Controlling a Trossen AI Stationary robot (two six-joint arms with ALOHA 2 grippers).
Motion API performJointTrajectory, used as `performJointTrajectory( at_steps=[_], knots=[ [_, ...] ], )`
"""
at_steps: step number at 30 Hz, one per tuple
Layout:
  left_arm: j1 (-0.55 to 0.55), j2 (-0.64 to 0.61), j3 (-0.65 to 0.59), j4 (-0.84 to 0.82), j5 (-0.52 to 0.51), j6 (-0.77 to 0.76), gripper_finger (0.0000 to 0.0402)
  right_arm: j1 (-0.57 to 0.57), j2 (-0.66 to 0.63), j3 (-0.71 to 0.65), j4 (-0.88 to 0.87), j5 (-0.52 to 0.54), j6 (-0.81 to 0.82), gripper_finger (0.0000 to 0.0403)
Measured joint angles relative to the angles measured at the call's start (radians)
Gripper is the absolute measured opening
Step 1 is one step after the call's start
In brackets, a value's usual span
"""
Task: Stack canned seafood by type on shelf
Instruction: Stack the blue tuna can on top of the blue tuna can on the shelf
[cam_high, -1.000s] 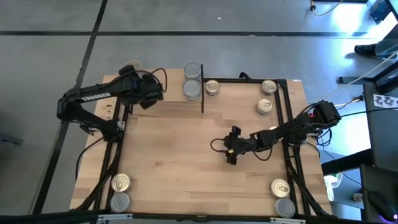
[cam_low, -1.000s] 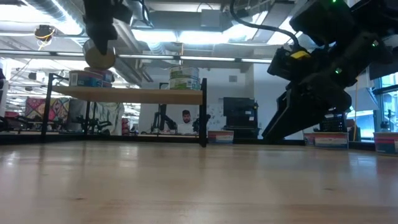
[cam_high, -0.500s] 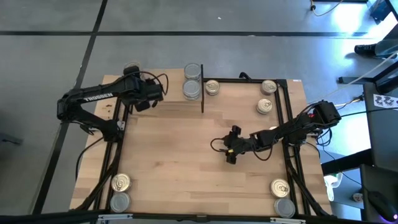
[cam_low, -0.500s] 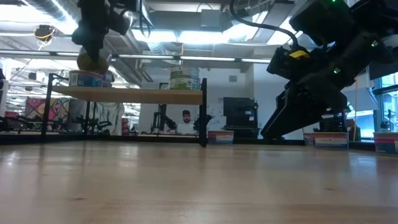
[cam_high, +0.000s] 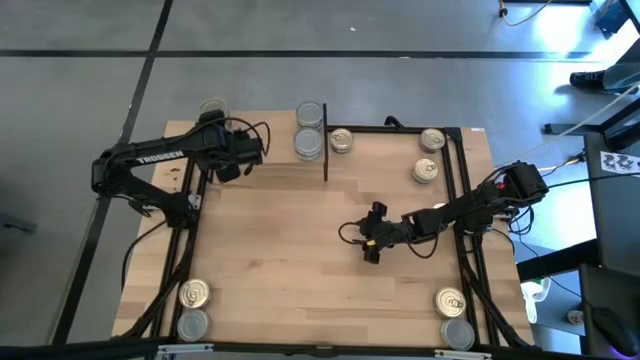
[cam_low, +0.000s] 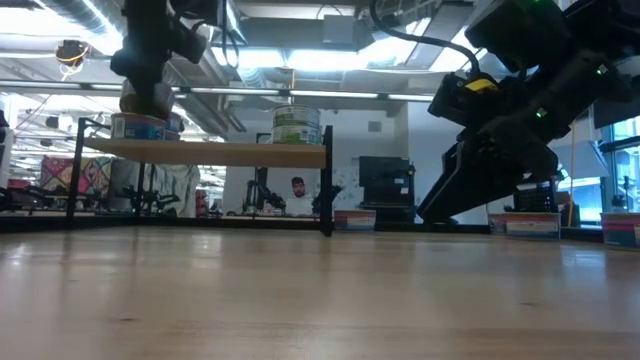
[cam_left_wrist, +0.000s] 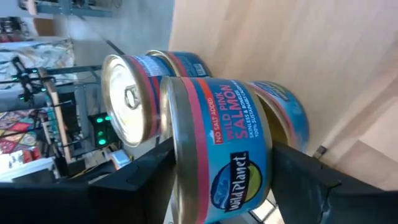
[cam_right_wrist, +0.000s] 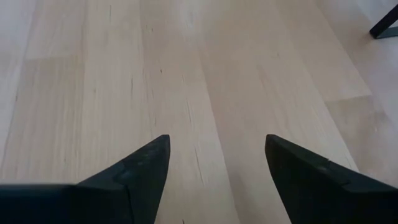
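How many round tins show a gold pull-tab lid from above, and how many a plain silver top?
Round metal tins with gold pull-tab lids: 6
Round metal tins with plain silver tops: 4
Total: 10 seen from above

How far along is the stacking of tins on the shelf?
Done: green tins and blue tins stand on the shelf. In hand: the left gripper holds a salmon tin over the blue tins. Left: several loose tins on the table; the right gripper waits open.
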Motion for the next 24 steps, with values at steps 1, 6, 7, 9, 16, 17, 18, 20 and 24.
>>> performJointTrajectory(
  at_steps=[1, 6, 7, 9, 16, 17, 18, 20, 24],
  knots=[
    [0.002, 0.000, 0.000, -0.001, 0.011, 0.001, 0.0234, 0.000, 0.000, 0.000, 0.001, 0.000, 0.000, 0.0264],
    [0.002, 0.000, 0.000, -0.001, 0.066, 0.002, 0.0258, 0.000, 0.000, 0.000, 0.002, 0.000, 0.000, 0.0264],
    [0.002, 0.000, 0.000, -0.001, 0.081, 0.002, 0.0261, 0.000, 0.000, 0.000, 0.002, 0.000, 0.000, 0.0264],
    [0.002, 0.000, 0.000, 0.000, 0.098, 0.003, 0.0266, 0.000, 0.000, 0.000, 0.002, 0.000, 0.000, 0.0264],
    [0.002, -0.001, 0.001, -0.001, 0.119, 0.007, 0.0268, 0.000, 0.000, 0.000, 0.011, -0.002, 0.000, 0.0264],
    [0.002, -0.001, 0.001, -0.001, 0.119, 0.007, 0.0268, 0.000, 0.000, 0.000, 0.016, -0.002, 0.000, 0.0264],
    [0.002, -0.001, 0.001, -0.001, 0.116, 0.007, 0.0268, 0.000, 0.000, 0.000, 0.022, -0.002, 0.000, 0.0264],
    [0.002, -0.001, 0.001, -0.001, 0.106, 0.006, 0.0268, 0.000, 0.000, 0.000, 0.029, -0.002, 0.000, 0.0264],
    [0.002, -0.001, 0.001, -0.001, 0.102, 0.042, 0.0268, 0.000, 0.000, 0.000, 0.028, -0.004, 0.000, 0.0264]
  ],
)
